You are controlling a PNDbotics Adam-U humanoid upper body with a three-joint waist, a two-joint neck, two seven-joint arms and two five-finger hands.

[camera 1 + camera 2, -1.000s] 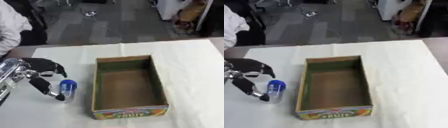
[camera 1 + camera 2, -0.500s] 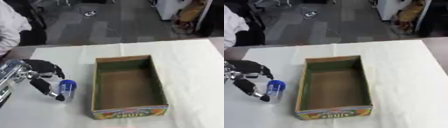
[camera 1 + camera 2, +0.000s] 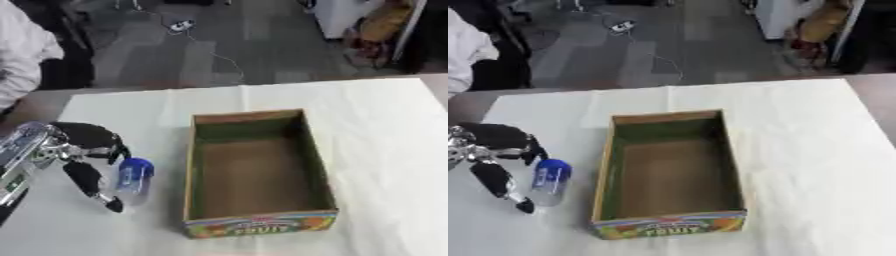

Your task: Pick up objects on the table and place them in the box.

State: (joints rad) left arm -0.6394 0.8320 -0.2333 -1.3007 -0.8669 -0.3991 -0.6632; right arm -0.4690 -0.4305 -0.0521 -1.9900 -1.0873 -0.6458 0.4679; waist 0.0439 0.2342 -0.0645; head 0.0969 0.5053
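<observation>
A small clear bottle with a blue cap (image 3: 132, 174) lies on the white table, just left of the box. The cardboard box (image 3: 319, 165) stands open in the middle, with a colourful fruit print on its front wall, and its inside looks bare. My left hand (image 3: 83, 150) is beside the bottle on its left, the fingers curled above the cap end and the thumb stretched down along the bottle's side. The hand is around the bottle without visibly closing on it. My right hand shows in neither view.
The white cloth-covered table (image 3: 385, 125) spreads wide to the right of the box. A person in a white sleeve (image 3: 22, 55) sits at the far left edge. Beyond the table lies grey floor with a cable.
My left hand has crept slightly down and closer over the bottle's cap end. The bottle and box have stayed put.
</observation>
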